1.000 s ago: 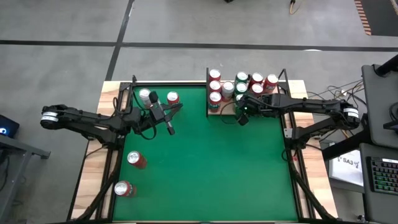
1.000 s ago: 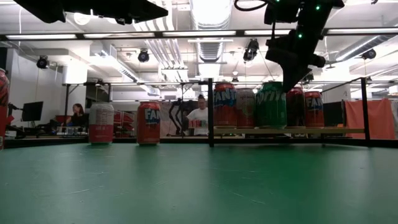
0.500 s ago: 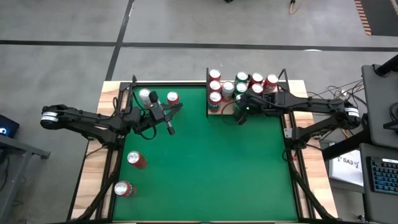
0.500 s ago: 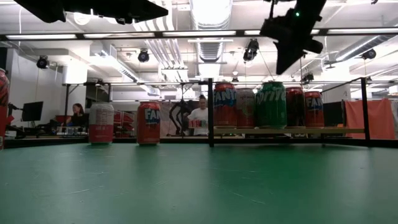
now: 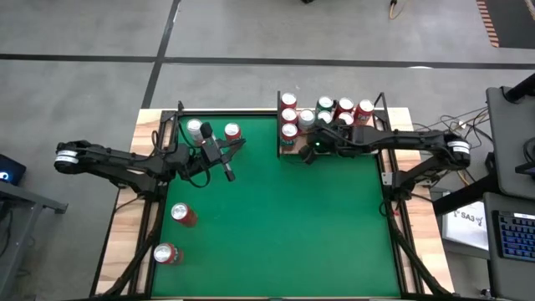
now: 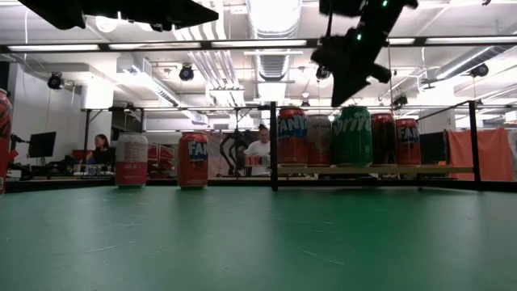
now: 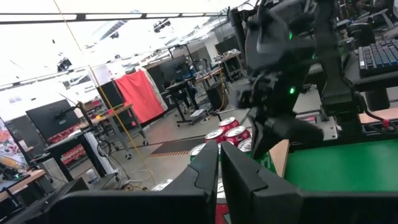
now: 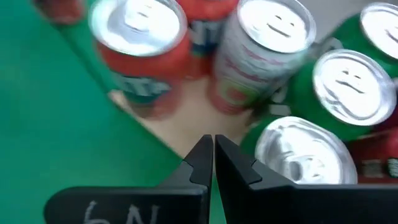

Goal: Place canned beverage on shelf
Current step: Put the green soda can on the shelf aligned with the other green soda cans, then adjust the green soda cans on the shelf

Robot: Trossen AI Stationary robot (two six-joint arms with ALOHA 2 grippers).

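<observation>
The shelf (image 5: 289,149) is a pale wooden board with black rods at the table's far edge, right of middle. Several cans stand on it, among them a green one (image 6: 352,136) and a red one (image 6: 292,136). My right gripper (image 5: 307,156) hangs shut above the shelf's near edge, tilted down, clear of the can tops (image 8: 208,142). Two cans (image 5: 195,128) (image 5: 232,131) stand at the far left of the green table, and two more (image 5: 182,214) (image 5: 166,253) stand nearer on the left. My left gripper (image 5: 230,174) waits shut, raised, near the far-left cans.
The shelf's black corner posts (image 6: 274,145) (image 6: 474,141) rise above the board. The green tabletop (image 5: 284,226) spreads wide between the arms. Wooden strips (image 5: 125,226) run along the table's sides. People sit in the room beyond the table.
My right gripper has risen a little from beside the green can and gone toward the table's left along the shelf's near edge, staying shut. The cans on the shelf have kept their places.
</observation>
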